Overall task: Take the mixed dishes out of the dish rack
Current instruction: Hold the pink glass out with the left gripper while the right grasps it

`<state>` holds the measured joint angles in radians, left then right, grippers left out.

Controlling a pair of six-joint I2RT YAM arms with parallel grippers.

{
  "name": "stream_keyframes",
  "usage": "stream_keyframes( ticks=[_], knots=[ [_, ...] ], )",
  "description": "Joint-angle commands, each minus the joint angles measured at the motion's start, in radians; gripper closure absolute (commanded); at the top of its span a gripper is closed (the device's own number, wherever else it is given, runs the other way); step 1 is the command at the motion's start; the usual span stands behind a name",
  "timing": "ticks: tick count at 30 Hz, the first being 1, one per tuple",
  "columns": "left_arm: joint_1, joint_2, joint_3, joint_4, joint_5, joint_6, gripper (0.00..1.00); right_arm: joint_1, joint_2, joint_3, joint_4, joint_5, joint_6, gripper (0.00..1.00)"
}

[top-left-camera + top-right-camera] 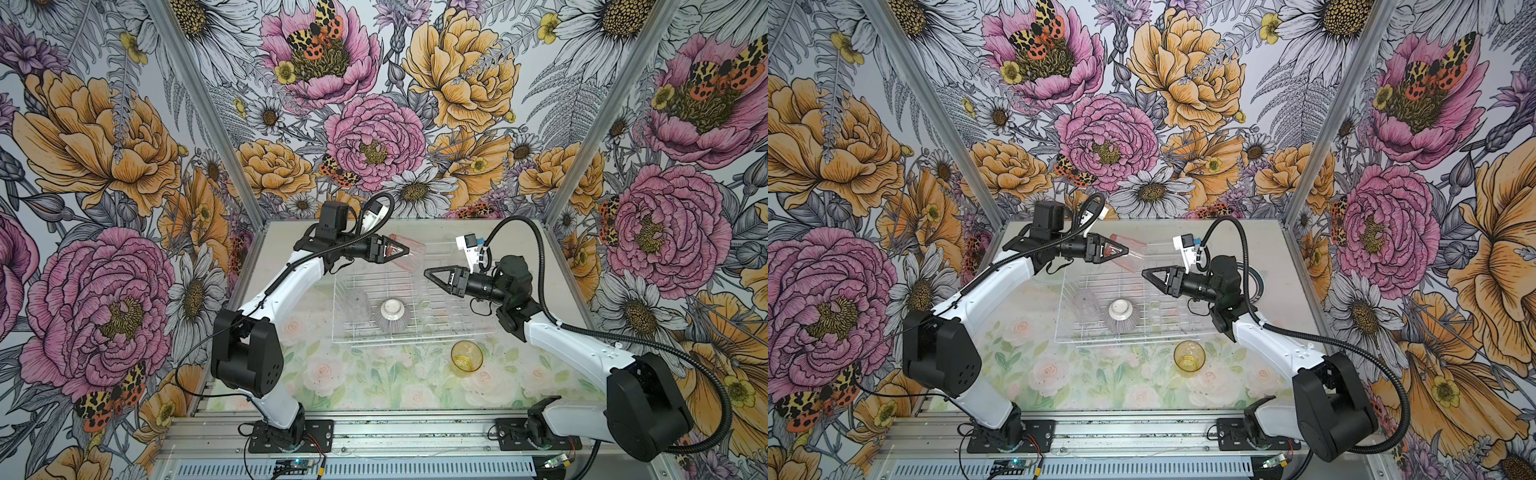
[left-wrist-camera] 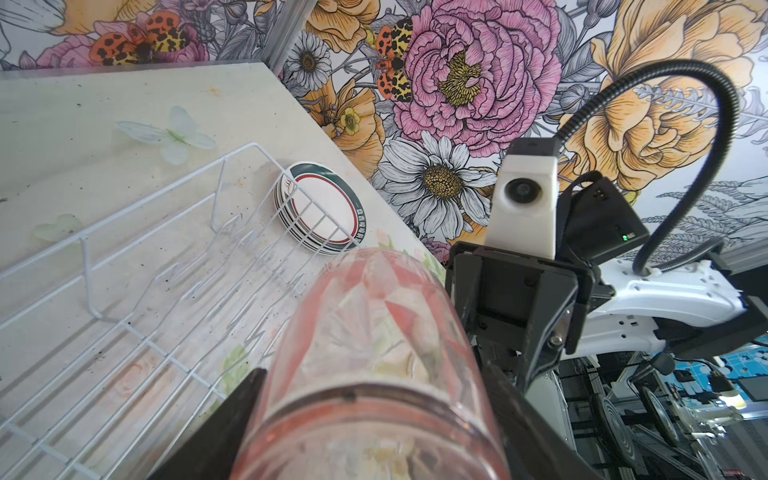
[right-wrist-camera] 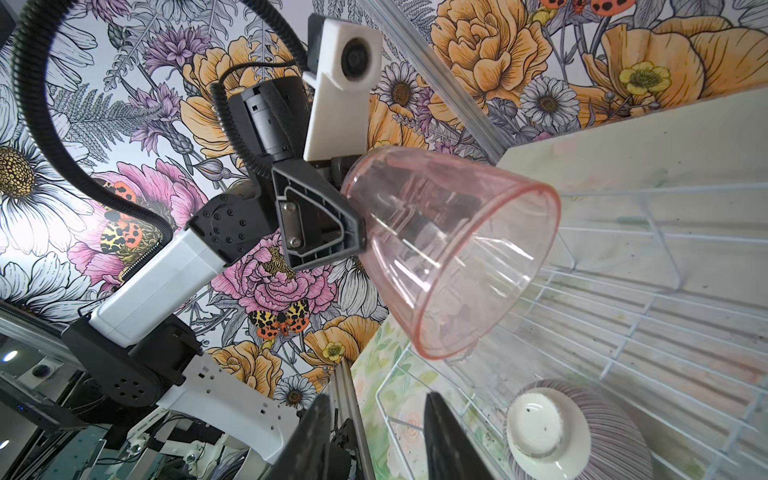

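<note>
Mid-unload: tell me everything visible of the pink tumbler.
The pink tumbler is see-through, plastic-looking, flaring from a narrow base to a wide rim with a darker pink edge. It lies tilted sideways in the air, mouth away from the left gripper, whose fingers clamp its base end. It hangs above the far edge of the dish rack, touching nothing else.

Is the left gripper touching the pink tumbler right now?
Touching. In the left wrist view the pink tumbler sits clamped between the fingers of the left gripper; the right wrist view shows one finger pressed against its side.
</note>
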<state>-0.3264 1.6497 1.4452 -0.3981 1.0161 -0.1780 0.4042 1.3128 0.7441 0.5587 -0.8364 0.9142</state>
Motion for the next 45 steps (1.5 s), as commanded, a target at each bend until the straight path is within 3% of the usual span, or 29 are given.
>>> stream_keyframes(
  ticks=[1, 11, 18, 25, 30, 34, 40, 45],
  knots=[
    [-0.02, -0.04, -0.012, 0.079, 0.06, -0.031, 0.39, -0.005, 0.028, 0.048, 0.082, -0.013, 0.02, 0.61],
    [-0.049, -0.026, -0.026, 0.172, 0.087, -0.097, 0.4, -0.005, 0.061, 0.086, 0.181, -0.027, 0.059, 0.62],
    [-0.065, -0.013, -0.071, 0.38, 0.134, -0.243, 0.4, -0.005, 0.107, 0.103, 0.297, -0.049, 0.12, 0.71],
    [-0.086, 0.003, -0.062, 0.415, 0.144, -0.268, 0.4, -0.004, 0.147, 0.108, 0.426, -0.056, 0.194, 0.8],
    [-0.088, 0.008, -0.063, 0.427, 0.144, -0.278, 0.4, -0.005, 0.151, 0.119, 0.425, -0.056, 0.199, 1.0],
    [-0.089, 0.003, -0.065, 0.435, 0.136, -0.285, 0.38, -0.005, 0.145, 0.127, 0.403, -0.057, 0.189, 1.0],
    [-0.081, -0.022, -0.08, 0.422, 0.1, -0.27, 0.21, -0.005, 0.113, 0.136, 0.308, -0.058, 0.132, 1.0],
    [-0.061, -0.048, -0.099, 0.435, 0.081, -0.279, 0.19, -0.002, 0.068, 0.148, 0.209, -0.07, 0.077, 1.0]
  ],
)
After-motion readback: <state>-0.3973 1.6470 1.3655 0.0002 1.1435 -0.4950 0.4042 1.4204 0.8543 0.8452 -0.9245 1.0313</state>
